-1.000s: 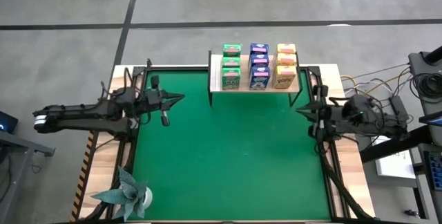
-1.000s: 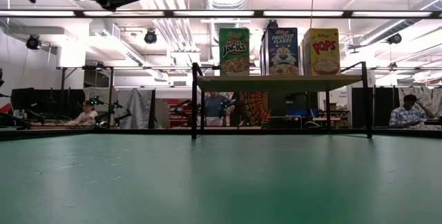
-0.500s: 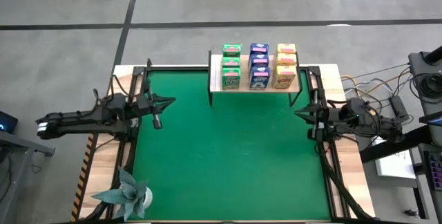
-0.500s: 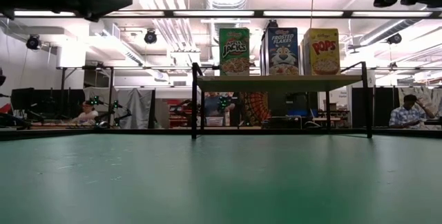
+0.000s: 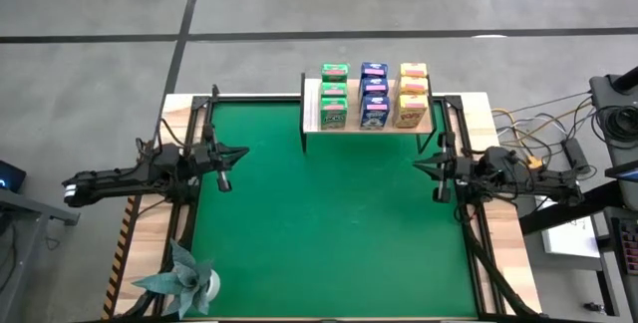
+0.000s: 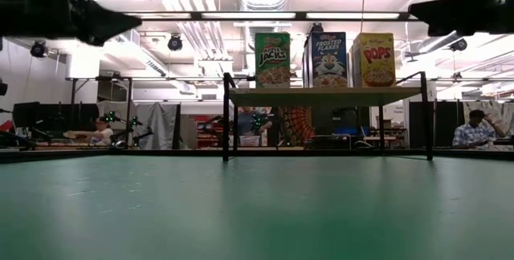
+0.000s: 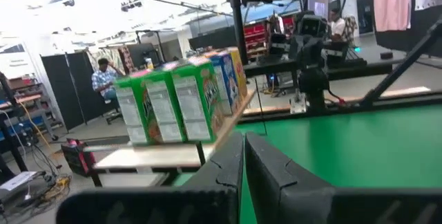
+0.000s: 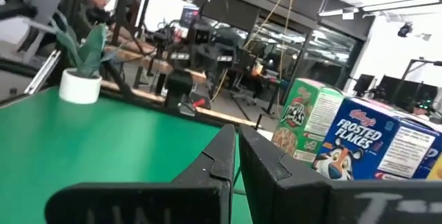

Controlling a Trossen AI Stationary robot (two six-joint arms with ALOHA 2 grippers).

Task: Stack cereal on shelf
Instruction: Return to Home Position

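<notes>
the nine small printed cardboard cereal boxes point(image 5: 374, 82) all stand on the light wooden plank shelf with thin black legs point(image 5: 311, 114), at the far edge of the table. from above i read three rows running front to back, just beside one another: the green boxes point(image 5: 334, 94) on the left, the blue boxes point(image 5: 374, 112) in the middle, the yellow boxes point(image 5: 412, 94) on the right. in the low view only the front box of each row shows, upright on the plank. the shelf stands on the large green mat point(image 5: 329, 223), which covers most of the light wooden table point(image 5: 477, 107). the left gripper point(image 5: 242, 151) hangs above the mat's left edge, well apart from the shelf, its fingers point(image 7: 228, 172) pressed together on nothing. the right gripper point(image 5: 419, 166) hangs above the mat's right edge, not far from the shelf's right end, its fingers point(image 8: 221, 158) likewise together and empty. a folded teal paper plant in a white pot point(image 5: 184, 278) sits at the table's near left corner. a person point(image 6: 475, 128) sits in the room behind the table.
</notes>
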